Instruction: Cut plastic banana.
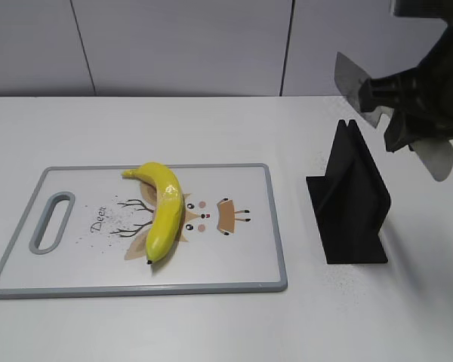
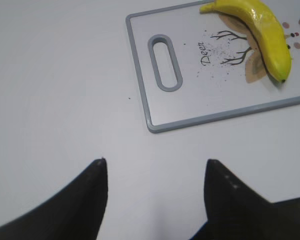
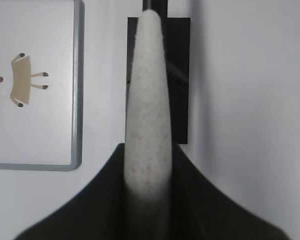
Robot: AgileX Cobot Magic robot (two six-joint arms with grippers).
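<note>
Two arms, right tool (image 1: 392,105) raised above black stand (image 1: 351,200) clenching grey knife (image 3: 147,110), left tool (image 2: 155,192) released

White cutting board (image 1: 241,264) with grey rim and deer print, black stand (image 1: 351,200) beside it, white table (image 1: 211,324)

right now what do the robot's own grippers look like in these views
Both are matte black plastic. The left gripper shows two broad fingers tapering to pointed tips. The right gripper is a chunky, angular black body, its fingers flaring wide towards the camera. No cables or markings show.

White table (image 1: 211,324) before a grey panelled wall (image 1: 181,45).
</note>
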